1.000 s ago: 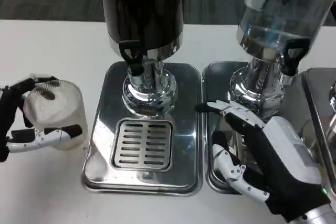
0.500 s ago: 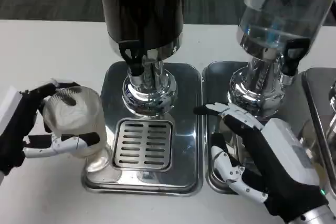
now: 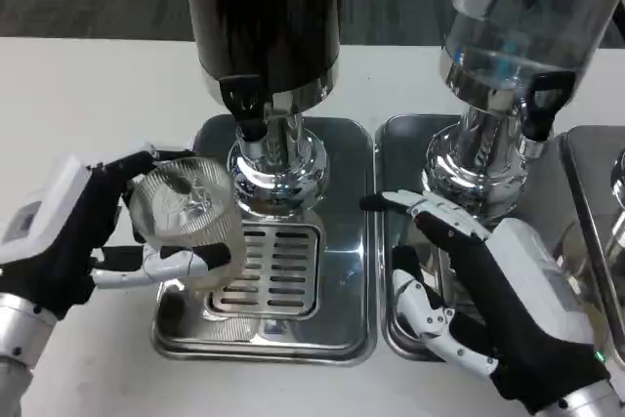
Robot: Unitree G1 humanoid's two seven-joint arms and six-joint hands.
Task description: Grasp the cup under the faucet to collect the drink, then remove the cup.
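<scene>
My left hand point(image 3: 73, 231) grips a clear plastic cup point(image 3: 186, 217), holding it over the left part of the steel drip tray point(image 3: 344, 310), just left of the slotted grate point(image 3: 269, 271). The dark drink dispenser point(image 3: 262, 17) stands behind, its black faucet point(image 3: 246, 104) up and to the right of the cup. The cup looks empty. My right hand point(image 3: 469, 300) hovers open over the neighbouring tray point(image 3: 389, 339), fingers spread, in front of the clear water dispenser point(image 3: 518, 26).
The water dispenser's chrome base point(image 3: 479, 163) and its black tap point(image 3: 542, 104) stand right behind my right hand. A third tray edge point(image 3: 591, 212) shows at the far right. White table point(image 3: 88, 95) lies open to the left.
My left hand has carried the cup rightward from the bare table onto the left side of the drip tray, nearing the faucet. The right hand has barely moved.
</scene>
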